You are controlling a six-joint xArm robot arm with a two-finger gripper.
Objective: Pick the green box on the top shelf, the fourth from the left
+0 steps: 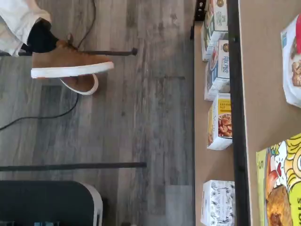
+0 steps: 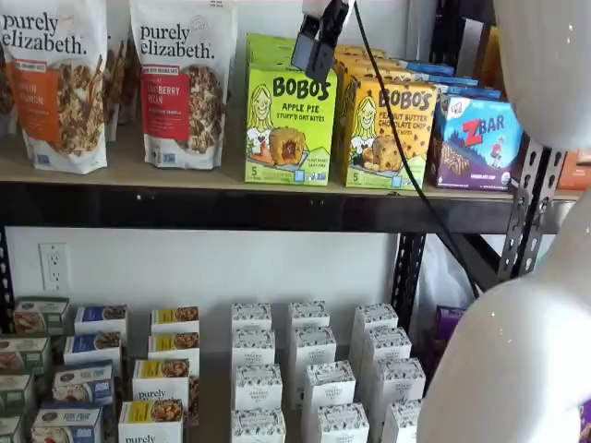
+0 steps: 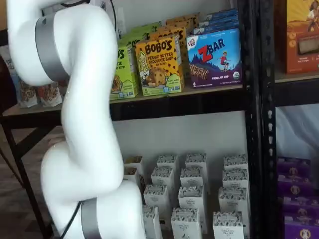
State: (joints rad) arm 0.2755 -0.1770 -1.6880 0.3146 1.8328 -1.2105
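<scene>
- Wooden top shelf (image 2: 138, 175): gripper (image 2: 317, 51) hangs just above the green box (image 2: 289, 125); finger spacing unclear.
- Risk: drifting sideways, it could seize the neighbouring peanut-butter box (image 2: 388, 134).

White arm bent upright, claw (image 2: 319, 41) hanging down, finger gap unclear

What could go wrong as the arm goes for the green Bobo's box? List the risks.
1. The green box stands tight against the yellow-orange Bobo's box, so a finger may snag the neighbour.
2. The cable hangs across the yellow-orange box and could drag it.
3. The gripper hangs at the green box's top edge; whether its fingers are open cannot be told, so they might push the box back.
</scene>
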